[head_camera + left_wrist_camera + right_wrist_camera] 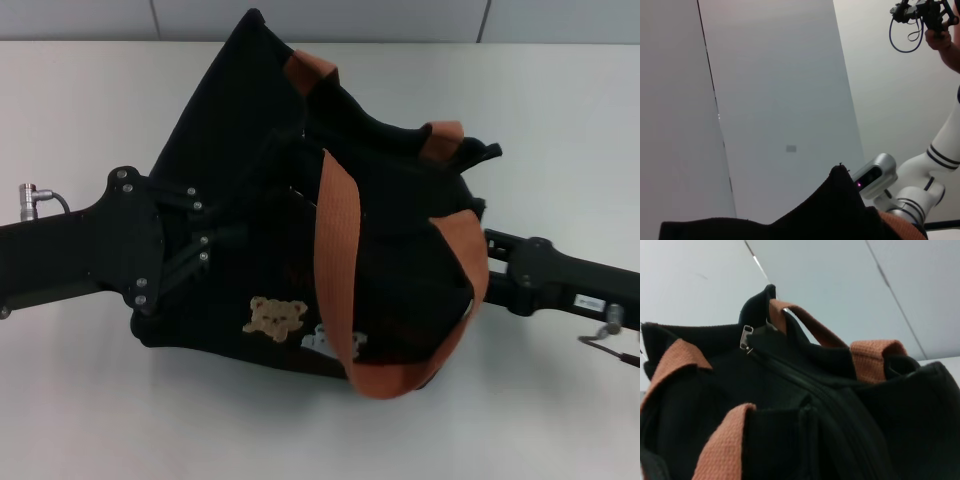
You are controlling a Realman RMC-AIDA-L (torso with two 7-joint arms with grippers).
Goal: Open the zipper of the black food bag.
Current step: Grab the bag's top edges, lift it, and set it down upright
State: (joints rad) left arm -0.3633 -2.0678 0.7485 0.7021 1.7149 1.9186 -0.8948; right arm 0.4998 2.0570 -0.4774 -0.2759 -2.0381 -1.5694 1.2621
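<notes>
Black linkage fingers of the left gripper [225, 235] reach in from the robot's left and press against the side of the black food bag [260, 130]; their tips merge with the dark fabric, but they are nearly closed; I cannot tell whether they pinch any cloth. The right gripper [478, 268] comes in from the opposite side at the bag's right end, its tips hidden behind the fabric and a loop of handle, so its opening cannot be judged.

Between the two arms the bag sits slumped on the white table [80, 400], its top crumpled and leaning toward the far wall. One orange-brown webbing handle [338, 250] drapes down across the near face and curls under at the lower edge; the second handle [310, 68] shows at the far upper rim. A tan bear patch [277, 316] and a white bear patch [330, 344] sit low on the near face, just beside the draped strap.

From the right wrist camera the zipper [805, 385] runs along the bag's top, its teeth appearing closed, with the silver pull tab [745, 337] at the far end near the raised corner.
</notes>
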